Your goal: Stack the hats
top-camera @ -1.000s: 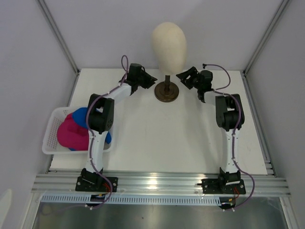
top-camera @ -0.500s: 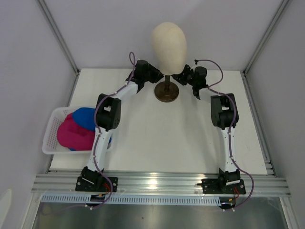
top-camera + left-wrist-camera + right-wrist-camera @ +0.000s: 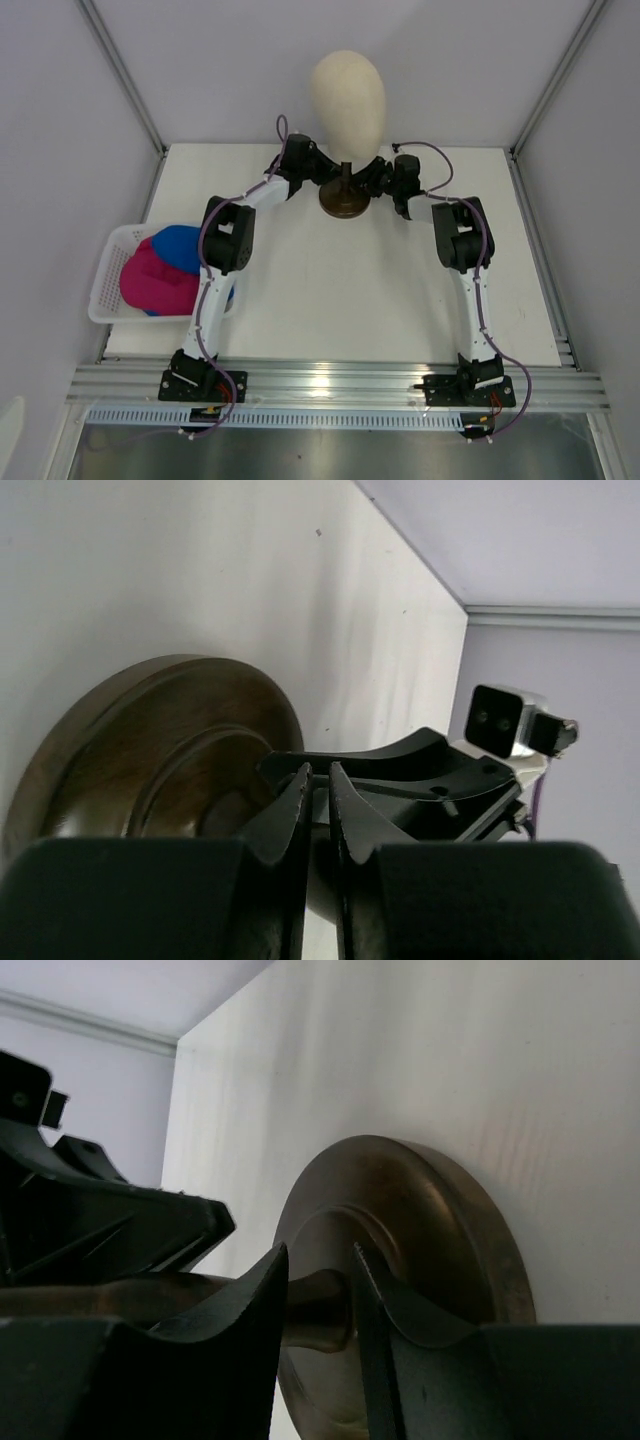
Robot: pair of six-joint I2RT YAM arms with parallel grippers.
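The hats, one bright blue [image 3: 181, 243] and one magenta pink [image 3: 155, 281], lie piled in the white basket [image 3: 108, 262] at the table's left edge, far from both grippers. My left gripper [image 3: 322, 172] is at the left of the dark stand [image 3: 343, 201] under the cream mannequin head [image 3: 347, 93]. In the left wrist view its jaws [image 3: 318, 770] stand almost together with nothing seen between them. My right gripper [image 3: 373, 178] is at the stand's right. In the right wrist view its jaws [image 3: 320, 1255] straddle the stand's post [image 3: 322, 1307].
The stand's round base shows in the left wrist view [image 3: 150, 740] and the right wrist view [image 3: 440, 1220]. The right gripper's camera housing [image 3: 508, 721] faces my left gripper closely. Enclosure walls surround the table.
Both grippers have moved inward from either side to the stand's post. The mannequin head and its base have shifted slightly to the left.
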